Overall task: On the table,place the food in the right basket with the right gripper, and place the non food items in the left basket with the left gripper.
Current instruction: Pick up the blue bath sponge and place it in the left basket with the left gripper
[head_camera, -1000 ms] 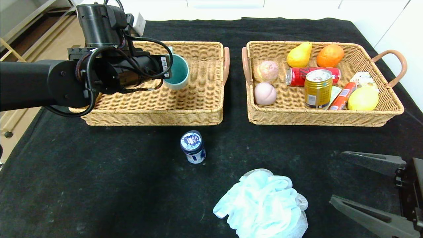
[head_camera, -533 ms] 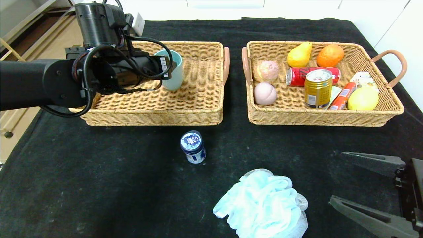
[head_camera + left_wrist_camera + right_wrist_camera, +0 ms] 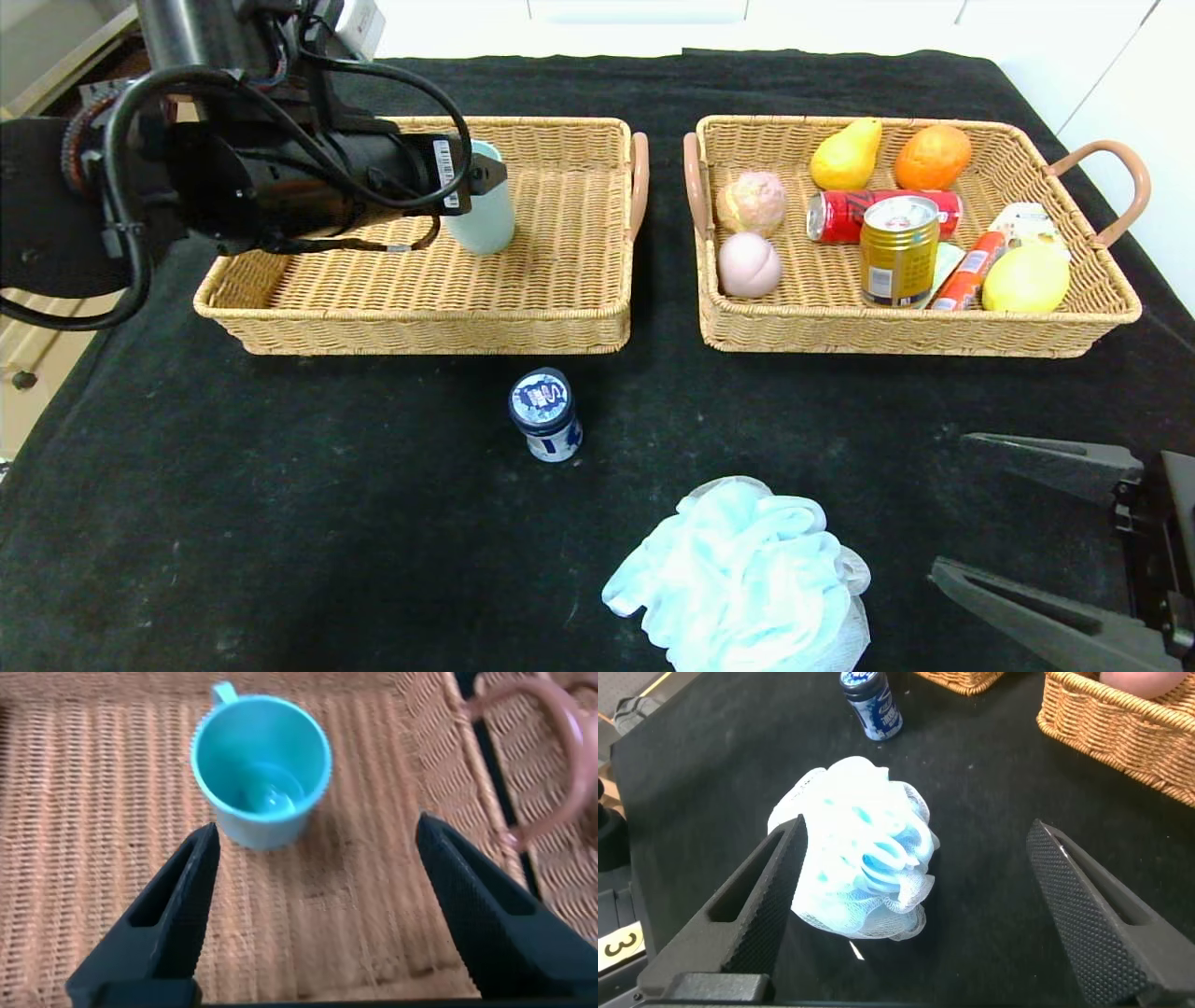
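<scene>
The left gripper (image 3: 313,905) hangs above the left basket (image 3: 420,308), a flat rectangular tray of woven wicker with a smooth pinkish handle. Its two dark, wedge-shaped jaws are wide apart and hold nothing. Between and below them, the wrist view shows a round teal cup (image 3: 262,770) with a smooth surface and a small handle, standing upright on the woven floor at about 12 o'clock of the basket, free of the jaws.

On the black cloth table (image 3: 280,523), just in front of the left basket at about 6 o'clock of it, stands a small cylindrical jar (image 3: 545,414) with a dark blue lid and a blue-white label. Toward 5 o'clock from the jar lies a pale blue bath pouf (image 3: 742,588), a soft, crumpled ball of mesh.

The right basket (image 3: 915,331), same wicker, holds a yellow pear, an orange fruit, two pale round pieces, a lying red can, an upright gold can (image 3: 898,250), a sausage-like stick and a lemon.

The right gripper (image 3: 924,915) hovers low near the table's front right corner, with textured black jaws spread apart and empty, the pouf to the left of them.
</scene>
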Controlling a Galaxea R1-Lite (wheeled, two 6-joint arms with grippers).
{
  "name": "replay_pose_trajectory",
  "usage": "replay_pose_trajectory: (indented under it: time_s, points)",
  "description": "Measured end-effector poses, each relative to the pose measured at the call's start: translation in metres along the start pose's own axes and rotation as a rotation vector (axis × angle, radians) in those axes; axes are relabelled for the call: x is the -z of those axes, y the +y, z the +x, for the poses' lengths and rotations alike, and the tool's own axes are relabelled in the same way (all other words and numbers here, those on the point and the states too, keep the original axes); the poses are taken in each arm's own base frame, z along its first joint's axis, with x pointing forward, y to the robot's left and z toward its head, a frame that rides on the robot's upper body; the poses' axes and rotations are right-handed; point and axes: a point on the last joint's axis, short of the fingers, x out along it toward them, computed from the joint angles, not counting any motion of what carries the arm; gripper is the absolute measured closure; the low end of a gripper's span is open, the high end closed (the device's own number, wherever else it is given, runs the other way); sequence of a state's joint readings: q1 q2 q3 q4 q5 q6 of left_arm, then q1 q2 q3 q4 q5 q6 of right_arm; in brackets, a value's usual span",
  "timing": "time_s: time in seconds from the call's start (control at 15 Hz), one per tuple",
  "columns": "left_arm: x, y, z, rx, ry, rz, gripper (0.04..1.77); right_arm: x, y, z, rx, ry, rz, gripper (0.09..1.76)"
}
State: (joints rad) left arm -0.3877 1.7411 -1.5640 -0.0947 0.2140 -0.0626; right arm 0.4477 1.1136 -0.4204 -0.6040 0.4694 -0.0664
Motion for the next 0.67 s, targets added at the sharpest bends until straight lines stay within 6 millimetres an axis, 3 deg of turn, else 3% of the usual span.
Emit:
replay_pose_trajectory:
  time_s: [0.47, 0.67]
  points:
    - [0.018, -0.043, -0.071, 0.217, 0.062, 0.063, 0.17, -0.003, 0.000, -0.002, 0.007, -0.015, -0.008, 0.14]
    - [0.038, -0.062, -0.097, 0.322, 0.105, 0.103, 0.14, -0.006, -0.003, -0.003, 0.029, -0.024, -0.011, 0.14]
